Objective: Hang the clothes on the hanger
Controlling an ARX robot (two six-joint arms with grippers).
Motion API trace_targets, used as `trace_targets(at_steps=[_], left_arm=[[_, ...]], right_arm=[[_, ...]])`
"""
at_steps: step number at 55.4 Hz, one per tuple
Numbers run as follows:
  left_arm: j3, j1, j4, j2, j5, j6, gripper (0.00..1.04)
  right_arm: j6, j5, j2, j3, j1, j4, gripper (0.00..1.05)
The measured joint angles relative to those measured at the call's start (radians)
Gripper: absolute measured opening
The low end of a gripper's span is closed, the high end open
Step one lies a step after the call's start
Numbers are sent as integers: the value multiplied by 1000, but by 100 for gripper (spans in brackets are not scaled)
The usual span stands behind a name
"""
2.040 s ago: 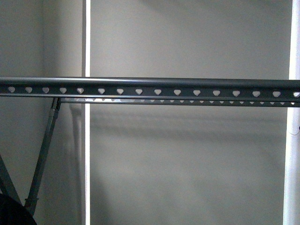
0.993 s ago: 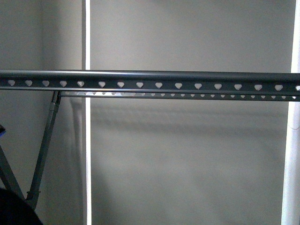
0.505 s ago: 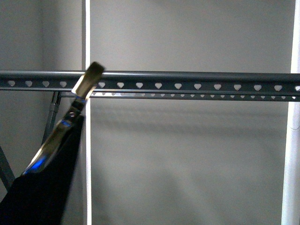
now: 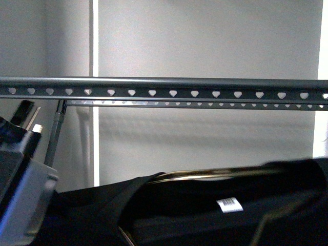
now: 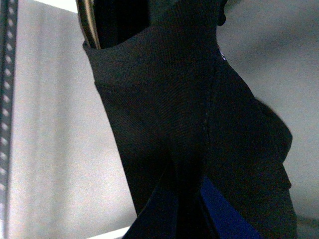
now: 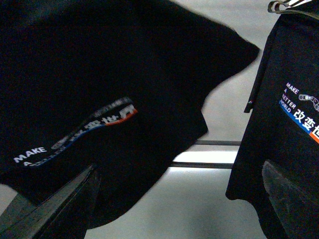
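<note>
Apparently the shirt (image 5: pixel 164 109) is pinched in the jaws of the left gripper (image 5: pixel 189 181). In the left wrist view the black cloth is drawn to a point just where a dark finger and a blue pad meet, though the contact itself is hidden by folds. The right gripper (image 6: pixel 179 169) is seen with its jaws spread wide and nothing between them. Black printed cloth is shown just beyond each finger, and it cannot be told whether one shirt or two are seen there.

Outward from the left jaws, the shirt seems to be carried on a coat hanger (image 4: pixel 205 174). Its shiny bar is shown at the neck opening, above the white label (image 4: pixel 229 204). All of this is held below the rail (image 4: pixel 164 88), apart from it, and the shirt is not yet hung there.

Several failures can be foreseen. Soft cloth could be pulled out of a single pinch, so that shirt and coat hanger would be dropped below the rail. The upper end of the coat hanger is not shown in the front view, so its aim at the rail cannot be checked. A lift made too close under the rail could have it knocked rather than caught. If the far end is left unsupported, the coat hanger could be tilted and the shirt let slide off.
</note>
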Motion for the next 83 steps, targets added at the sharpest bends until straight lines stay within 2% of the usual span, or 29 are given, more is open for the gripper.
trace_targets(at_steps=[9,18,46,49,50,51,52,55,59,61,68,74,80,83], left_arm=[[80,-33,105,94,-25,201,5],[98,-40,150,118,-31,277,5],[98,-40,150,118,-37,304,5],[98,-40,150,118,-37,304,5],[98,-40,150,118,-37,304,5],[98,-40,150,118,-37,304,5],[98,-39,150,118,-37,304,5],[98,-39,150,118,-39,304,5],[99,-43,150,118,-35,305,5],[99,-44,150,118,-35,305,5],[99,-39,150,119,-39,305,5],[100,-41,150,119,-38,306,5],[100,-41,150,119,-38,306,5],[100,-41,150,119,-38,306,5]], right_arm=[[0,0,0,0,0,0,97],[0,0,0,0,0,0,97],[0,0,0,0,0,0,97],[-10,-50,13,5,-14,-17,97],[-31,-149,36,25,-43,-60,97],[-44,-200,55,37,-62,-84,97],[-78,-306,106,61,-105,-123,97],[-198,-571,283,122,-211,-111,97],[-386,-691,438,170,-247,-12,97],[-435,-702,483,183,-247,29,97],[-873,-713,707,282,-205,239,97],[-1172,-720,813,378,-130,254,97],[-1332,-670,896,451,-61,251,97],[-1364,-640,937,479,-33,251,97]])
